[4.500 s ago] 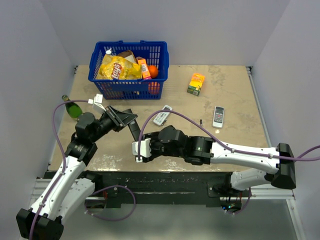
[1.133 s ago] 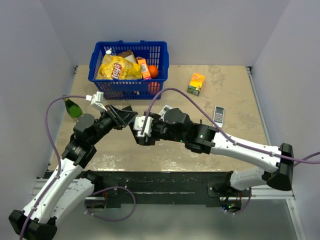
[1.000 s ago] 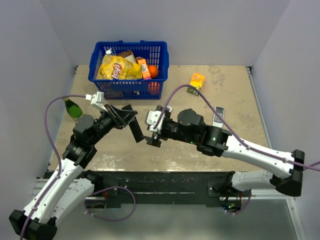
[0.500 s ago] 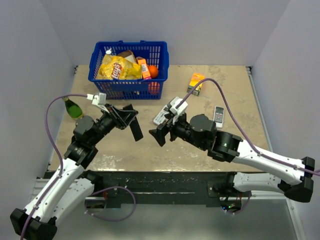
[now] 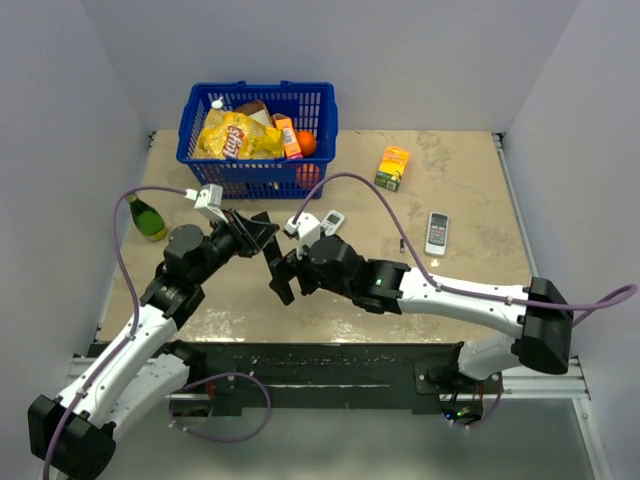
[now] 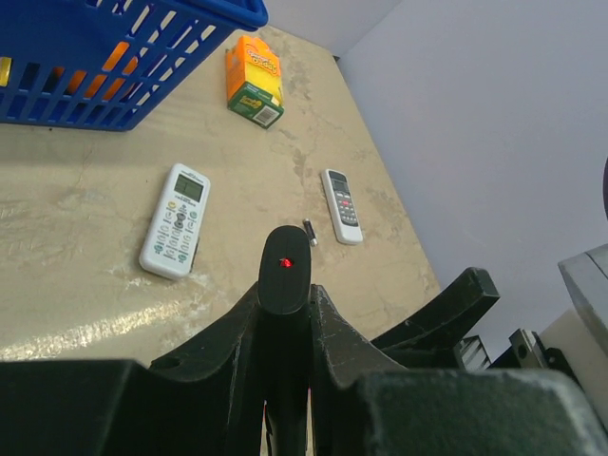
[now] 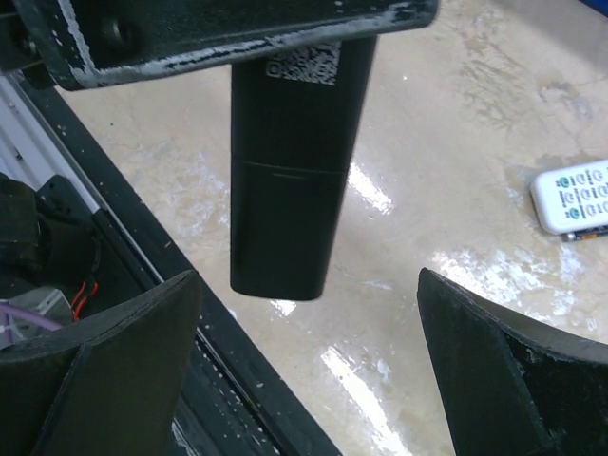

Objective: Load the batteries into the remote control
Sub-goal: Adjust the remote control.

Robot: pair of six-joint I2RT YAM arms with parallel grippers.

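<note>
1. The left pincer [image 6: 285,306] is clamped on the black remote [image 7: 290,190] and holds it clear of the bench [image 5: 470,180], with the lower end hanging free.
2. The right pincer [image 7: 306,285] stands wide open, one finger on each side of that free end, touching nothing.
3. The back of the remote faces the right wrist camera. The cover [image 7: 280,228] sits flush below its seam, so the compartment is judged shut and unloaded.
4. Step judged: removing the cover. Close squarely on the section below the seam, not across it. Draw along the remote's length, away from the left pincer, which must hold firm.
5. One battery [image 6: 309,232] lies on the bench just beside the white remote [image 6: 340,205]. A second cannot be made out.
6. The blue basket [image 5: 250,172] at the far edge holds a crisp bag [image 5: 235,135], an orange [image 5: 306,143] and a carton [image 5: 288,137]. No battery is seen in it.
</note>
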